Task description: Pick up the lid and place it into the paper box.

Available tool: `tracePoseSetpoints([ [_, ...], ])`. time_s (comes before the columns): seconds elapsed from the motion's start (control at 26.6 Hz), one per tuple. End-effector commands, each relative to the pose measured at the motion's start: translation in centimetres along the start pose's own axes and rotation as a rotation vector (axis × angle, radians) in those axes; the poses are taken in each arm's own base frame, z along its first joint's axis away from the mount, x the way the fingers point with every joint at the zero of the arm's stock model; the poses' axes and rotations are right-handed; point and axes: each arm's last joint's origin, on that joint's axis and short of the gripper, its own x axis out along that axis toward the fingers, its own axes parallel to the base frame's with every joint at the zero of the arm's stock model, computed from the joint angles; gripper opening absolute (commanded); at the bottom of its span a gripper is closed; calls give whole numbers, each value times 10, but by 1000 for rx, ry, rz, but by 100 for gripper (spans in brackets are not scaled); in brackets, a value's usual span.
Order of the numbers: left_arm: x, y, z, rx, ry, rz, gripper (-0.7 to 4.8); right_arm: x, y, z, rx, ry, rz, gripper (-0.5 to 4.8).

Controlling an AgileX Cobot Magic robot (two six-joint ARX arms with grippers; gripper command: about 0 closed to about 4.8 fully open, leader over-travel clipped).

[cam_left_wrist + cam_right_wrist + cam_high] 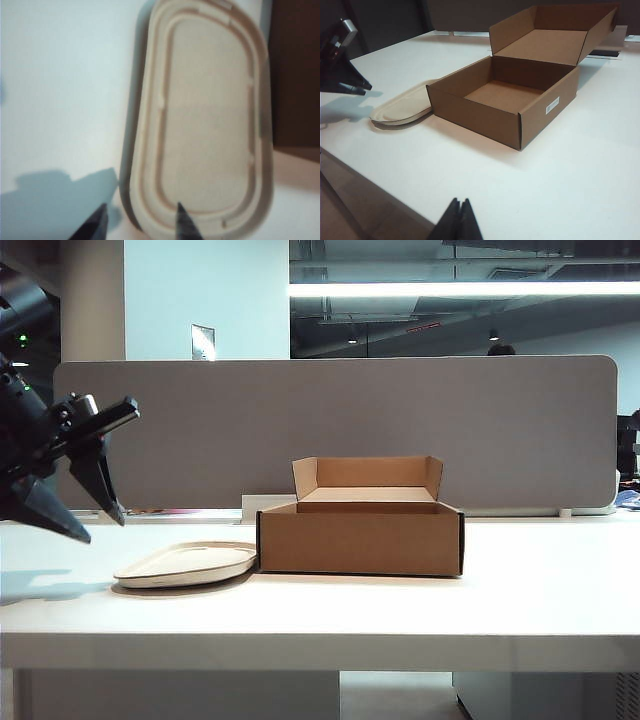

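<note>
Lid [186, 564] flat on table [400, 610], touching paper box [360, 540] side; left gripper [90, 510] above lid's outer end, jaws spread, empty; right gripper [459, 220] pressed together, raised, well apart from box.

A white table [520, 600] — behind it a grey partition panel [400, 410] — ceiling light strip [460, 289] above.
</note>
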Motion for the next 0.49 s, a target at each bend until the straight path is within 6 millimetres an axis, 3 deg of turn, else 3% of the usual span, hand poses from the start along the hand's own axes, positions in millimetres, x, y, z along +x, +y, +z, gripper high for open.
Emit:
tracePoseSetpoints([
  [0.04,5,1,-6,-30,45,6,206,0,0,-1,-4,-5,-1,-1],
  [0.49,39,-5,-14,2,59,13,213,0,0,-1,-3,-5,3,-1],
])
